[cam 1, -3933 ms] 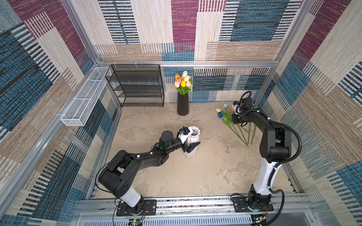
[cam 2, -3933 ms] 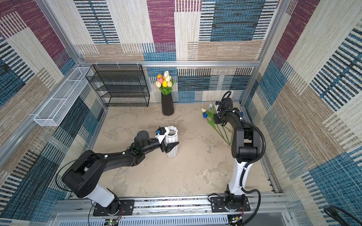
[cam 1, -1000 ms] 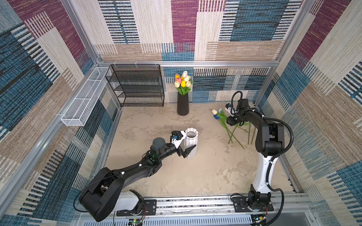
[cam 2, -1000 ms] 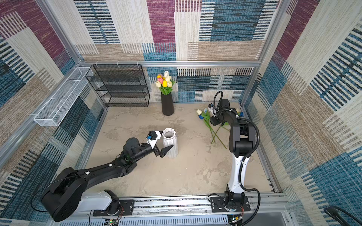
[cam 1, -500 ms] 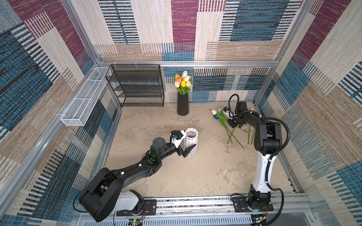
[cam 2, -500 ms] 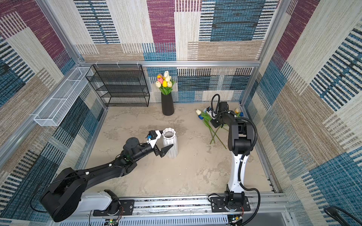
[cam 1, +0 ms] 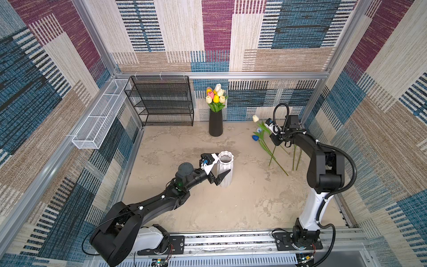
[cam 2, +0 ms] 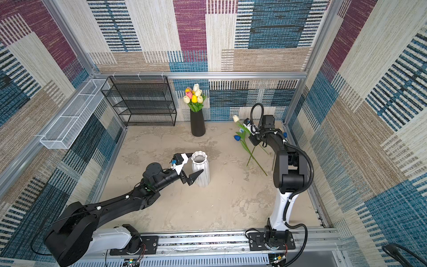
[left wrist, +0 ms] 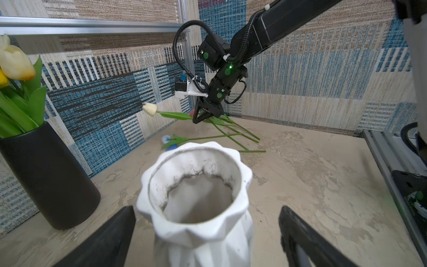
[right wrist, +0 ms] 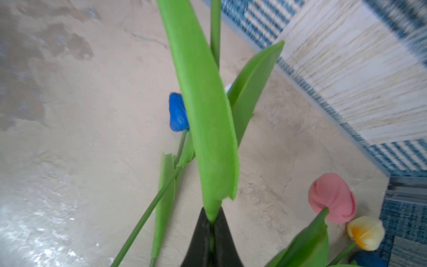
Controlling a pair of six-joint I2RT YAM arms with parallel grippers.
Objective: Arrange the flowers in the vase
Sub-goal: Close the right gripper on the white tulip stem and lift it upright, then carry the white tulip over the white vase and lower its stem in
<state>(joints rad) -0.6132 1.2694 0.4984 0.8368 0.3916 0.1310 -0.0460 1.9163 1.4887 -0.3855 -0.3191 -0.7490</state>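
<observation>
Several tulips upright in black vase

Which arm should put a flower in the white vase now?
Right: the right gripper is shut on the cream tulip, while the left gripper stands open around the white vase.

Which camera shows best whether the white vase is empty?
The left wrist view: it looks down into the white vase, showing no stems inside. Both top views show its mouth small and dark; the right wrist view misses it.
</observation>
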